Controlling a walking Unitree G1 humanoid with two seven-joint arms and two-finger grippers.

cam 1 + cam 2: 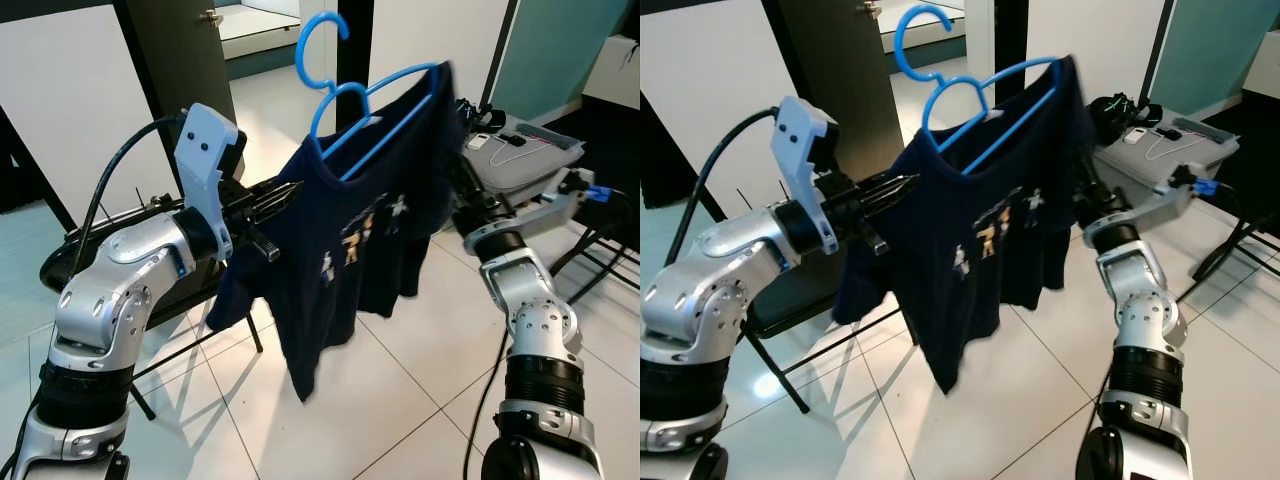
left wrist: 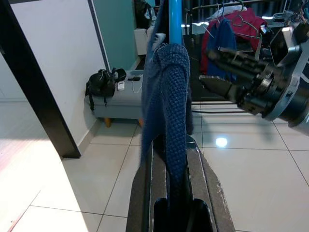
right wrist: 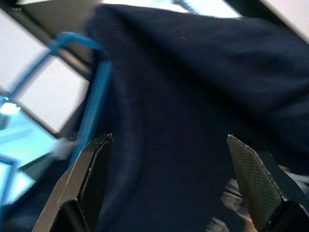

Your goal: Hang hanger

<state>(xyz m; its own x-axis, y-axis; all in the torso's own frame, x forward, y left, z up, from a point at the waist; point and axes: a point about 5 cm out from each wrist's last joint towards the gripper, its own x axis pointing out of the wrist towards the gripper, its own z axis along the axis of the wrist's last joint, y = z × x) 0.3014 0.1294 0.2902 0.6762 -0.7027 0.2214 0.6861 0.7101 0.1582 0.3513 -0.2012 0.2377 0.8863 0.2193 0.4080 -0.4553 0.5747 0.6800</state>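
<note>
Blue plastic: the hanger (image 1: 345, 95) is held in mid-air inside a dark shirt (image 1: 345, 240). The shirt's shoulder is pinched by the left end effector (image 1: 285, 195); the right end effector (image 3: 169, 183) is spread, apparently in front of the fabric. Slippage could be caused by that single cloth grip.

You've got the blue plastic hanger (image 1: 352, 118) up in the top centre of the head view, tilted, its hook (image 1: 318, 45) curling open at the very top and not on any rail. A dark navy T-shirt (image 1: 345, 250) with a small pale print on the chest is draped over it, bunched and lopsided. The right shoulder rides high on the hanger's arm, the left sleeve sags low, and the hem hangs down to mid-frame above the tiled floor.
</note>
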